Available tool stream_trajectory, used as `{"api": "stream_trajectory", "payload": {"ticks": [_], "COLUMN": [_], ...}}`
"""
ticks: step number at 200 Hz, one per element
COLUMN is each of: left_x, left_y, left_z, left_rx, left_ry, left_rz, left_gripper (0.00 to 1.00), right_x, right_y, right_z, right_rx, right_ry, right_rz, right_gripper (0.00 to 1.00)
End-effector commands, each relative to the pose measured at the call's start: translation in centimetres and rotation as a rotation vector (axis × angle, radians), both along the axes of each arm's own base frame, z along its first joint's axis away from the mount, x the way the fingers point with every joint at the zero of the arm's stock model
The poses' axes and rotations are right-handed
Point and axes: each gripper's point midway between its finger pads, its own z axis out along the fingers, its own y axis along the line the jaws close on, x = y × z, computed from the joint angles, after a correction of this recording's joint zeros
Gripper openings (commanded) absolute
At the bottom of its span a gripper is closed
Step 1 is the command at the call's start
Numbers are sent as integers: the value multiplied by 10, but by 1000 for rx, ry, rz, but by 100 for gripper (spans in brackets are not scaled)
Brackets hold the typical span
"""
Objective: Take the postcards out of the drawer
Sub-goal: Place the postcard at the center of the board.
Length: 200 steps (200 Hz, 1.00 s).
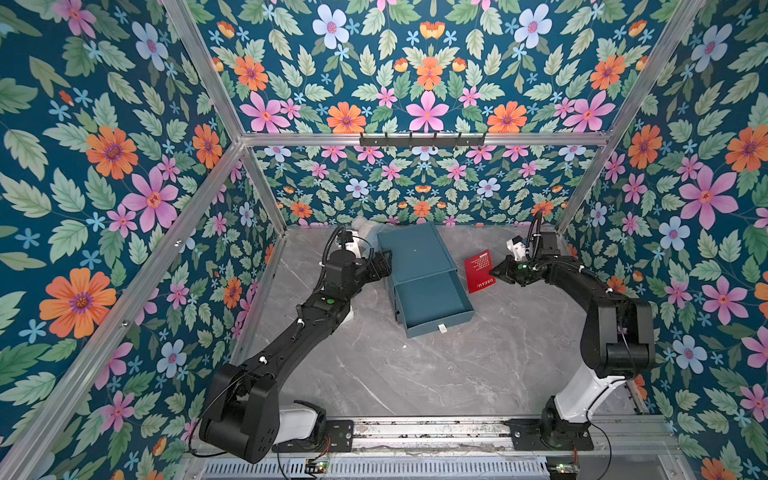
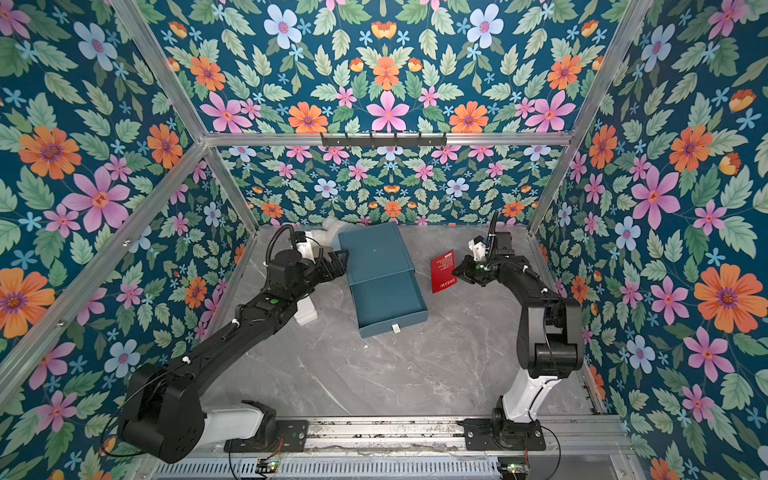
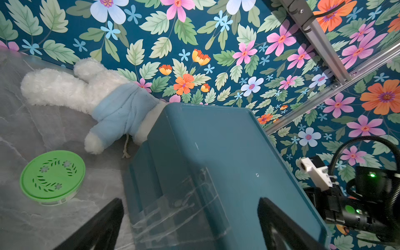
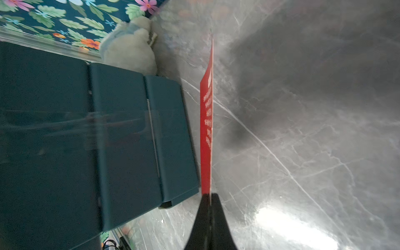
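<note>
Right gripper (image 4: pixel 209 195) clamped a red postcard (image 1: pixel 480 270) just right of the open drawer (image 1: pixel 432 305); left gripper (image 3: pixel 190 201) stood wide open at the cabinet's (image 1: pixel 415 253) left side.

left gripper (image 3: pixel 190 200) spread wide, right gripper (image 4: pixel 209 198) pinched closed.

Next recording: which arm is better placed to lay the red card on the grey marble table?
Right. The right gripper is shut on the red DREAM postcard, holding it over the grey marble table beside the teal drawer box. The left gripper stands open at the box's other side, holding nothing.
</note>
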Motion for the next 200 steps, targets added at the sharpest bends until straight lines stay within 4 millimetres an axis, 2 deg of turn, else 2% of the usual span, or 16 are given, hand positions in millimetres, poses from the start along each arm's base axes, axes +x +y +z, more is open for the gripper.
{"api": "stream_trajectory", "payload": {"ticks": [1,50,68,84,105,118,139,159,185,189,192,200], "left_x": [1,0,-1,-2,-3,-4,-5,-5,-6,-5,-6,-6], "left_y": [3,5,6,7,8,9,10,10,10,10,10,10], "left_z": [7,7,7,8,9,10,11,12,12,12,11,11], "left_rx": [8,17,19,19,20,22,23,25,23,23,22,20], "left_ry": [-24,-23,-24,-27,-29,-32,-35,-40,-42,-44,-42,-43], "left_rz": [10,13,17,18,20,21,24,24,23,23,22,21], "left_gripper": [100,100,100,100,100,100,100,100,100,99,100,100], "right_x": [4,11,12,13,11,9,6,-3,-27,-31,-35,-46], "right_y": [-4,-20,-25,-31,-41,-50,-64,-68,-55,-52,-50,-42], "right_z": [-15,-51,-60,-65,-69,-70,-61,-42,-14,-15,-3,4], "right_rx": [-27,-50,-52,-78,-142,-195,-274,-302,-322,-330,-334,-345], "right_ry": [10,79,100,114,134,146,155,132,91,95,63,50], "right_rz": [15,-26,-38,-52,-73,-95,-131,-159,-153,-148,-147,-132], "right_gripper": [2,2,6,15,33,39,44,45,46,46,47,47]}}
